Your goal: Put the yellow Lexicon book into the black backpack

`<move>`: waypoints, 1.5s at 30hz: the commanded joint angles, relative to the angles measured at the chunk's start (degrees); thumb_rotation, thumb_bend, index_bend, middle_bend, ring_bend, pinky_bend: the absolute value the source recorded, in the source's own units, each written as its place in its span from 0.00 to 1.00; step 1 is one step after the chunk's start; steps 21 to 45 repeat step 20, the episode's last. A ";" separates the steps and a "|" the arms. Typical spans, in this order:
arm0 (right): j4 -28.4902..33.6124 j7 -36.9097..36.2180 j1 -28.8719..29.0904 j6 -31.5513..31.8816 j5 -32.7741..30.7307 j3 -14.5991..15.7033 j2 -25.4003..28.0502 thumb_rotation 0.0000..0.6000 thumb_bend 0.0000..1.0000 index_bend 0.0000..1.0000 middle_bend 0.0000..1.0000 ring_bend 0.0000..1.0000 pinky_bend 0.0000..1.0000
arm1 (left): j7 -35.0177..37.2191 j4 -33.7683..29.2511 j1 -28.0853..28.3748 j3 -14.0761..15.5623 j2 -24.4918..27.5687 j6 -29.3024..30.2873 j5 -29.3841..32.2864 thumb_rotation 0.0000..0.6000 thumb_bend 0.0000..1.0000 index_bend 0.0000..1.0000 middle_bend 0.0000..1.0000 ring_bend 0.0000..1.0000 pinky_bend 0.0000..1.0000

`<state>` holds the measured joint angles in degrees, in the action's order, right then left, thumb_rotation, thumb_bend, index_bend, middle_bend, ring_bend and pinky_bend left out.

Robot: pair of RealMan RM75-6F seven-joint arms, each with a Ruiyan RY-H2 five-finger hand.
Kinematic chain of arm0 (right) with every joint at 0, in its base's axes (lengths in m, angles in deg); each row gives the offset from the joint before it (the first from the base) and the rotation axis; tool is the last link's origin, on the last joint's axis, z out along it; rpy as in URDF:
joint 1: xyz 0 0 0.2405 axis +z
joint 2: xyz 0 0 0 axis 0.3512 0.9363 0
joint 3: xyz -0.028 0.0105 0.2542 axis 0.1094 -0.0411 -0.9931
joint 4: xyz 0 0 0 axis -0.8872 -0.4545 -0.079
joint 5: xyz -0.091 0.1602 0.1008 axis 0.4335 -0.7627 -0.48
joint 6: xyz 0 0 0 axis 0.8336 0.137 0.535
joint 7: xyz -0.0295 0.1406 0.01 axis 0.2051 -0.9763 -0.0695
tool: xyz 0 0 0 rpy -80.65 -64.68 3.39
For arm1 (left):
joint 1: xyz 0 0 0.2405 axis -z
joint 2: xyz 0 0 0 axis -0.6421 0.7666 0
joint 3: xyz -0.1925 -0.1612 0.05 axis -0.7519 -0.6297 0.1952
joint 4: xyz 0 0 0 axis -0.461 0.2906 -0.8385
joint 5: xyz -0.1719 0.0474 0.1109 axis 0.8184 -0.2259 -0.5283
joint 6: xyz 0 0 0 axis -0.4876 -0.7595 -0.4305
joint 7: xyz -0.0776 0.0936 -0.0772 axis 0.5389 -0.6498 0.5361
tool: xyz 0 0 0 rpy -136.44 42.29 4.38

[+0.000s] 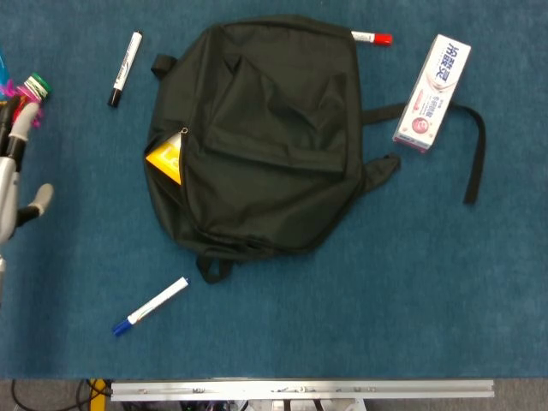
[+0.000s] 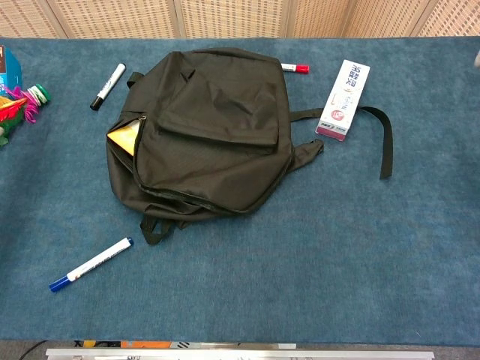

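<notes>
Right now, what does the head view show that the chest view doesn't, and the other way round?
Only the head view shows the left hand, a sliver at the left edge holding nothing. Only the chest view shows the beige panels behind the table and a blue box corner at far left. Both show the black backpack, the yellow book peeking from its open side zipper, the black marker, blue marker, red marker, toothpaste box and the colourful toy. The right hand appears only in the chest view, a sliver at the right edge.

Left hand at frame's edge — fingers spread, holding nothing.
</notes>
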<state>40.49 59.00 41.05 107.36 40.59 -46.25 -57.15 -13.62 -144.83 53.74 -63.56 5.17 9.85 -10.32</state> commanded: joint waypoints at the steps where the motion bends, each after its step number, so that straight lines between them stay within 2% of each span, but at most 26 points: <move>1: -1.82 -2.03 -2.54 1.70 2.31 1.56 -0.36 1.00 0.42 0.57 0.58 0.47 0.58 | -0.55 -0.45 -1.05 0.28 1.09 0.48 0.60 1.00 0.21 0.07 0.02 0.00 0.11; 9: -2.55 -3.87 -6.07 3.12 4.27 2.79 0.15 1.00 0.42 0.57 0.58 0.47 0.58 | -0.26 -1.49 -4.27 1.06 2.67 3.41 0.70 1.00 0.21 0.10 0.04 0.01 0.11; 19: -2.44 -3.63 -7.59 2.32 5.02 2.34 -0.11 1.00 0.42 0.58 0.58 0.47 0.58 | 0.21 -1.90 -7.09 1.10 3.18 5.41 1.37 1.00 0.21 0.13 0.06 0.03 0.11; 45: -2.44 -3.55 -7.62 2.18 5.07 2.26 -0.16 1.00 0.42 0.58 0.58 0.47 0.58 | 0.23 -1.98 -7.16 1.12 3.28 5.27 1.38 1.00 0.21 0.13 0.06 0.03 0.11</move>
